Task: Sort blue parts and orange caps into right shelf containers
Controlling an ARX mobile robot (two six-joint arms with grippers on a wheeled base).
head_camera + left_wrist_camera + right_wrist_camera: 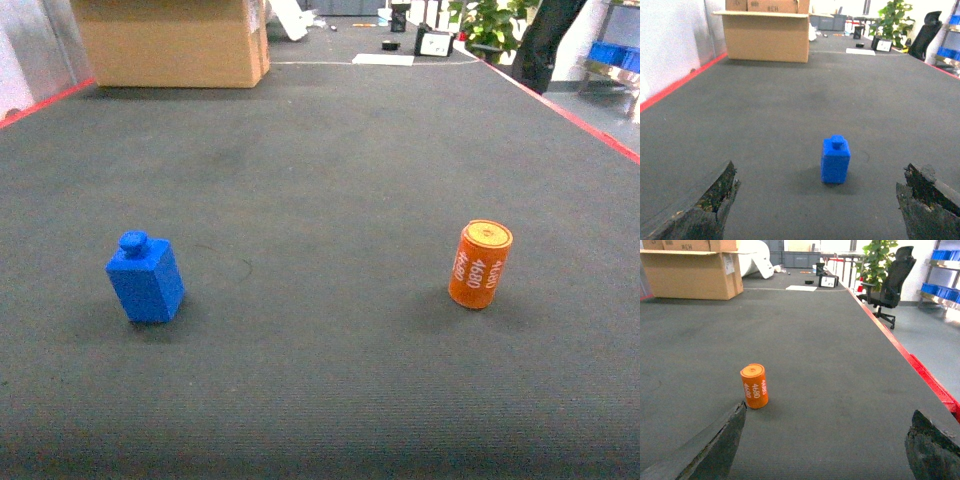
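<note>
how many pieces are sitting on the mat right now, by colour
blue: 1, the blue part
orange: 1, the orange cap
total: 2

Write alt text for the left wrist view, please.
A small blue part stands upright on a dark grey mat, ahead of the open left end effector, whose two worn fingertips frame the bottom corners. A large cardboard box sits at the far end.
</note>
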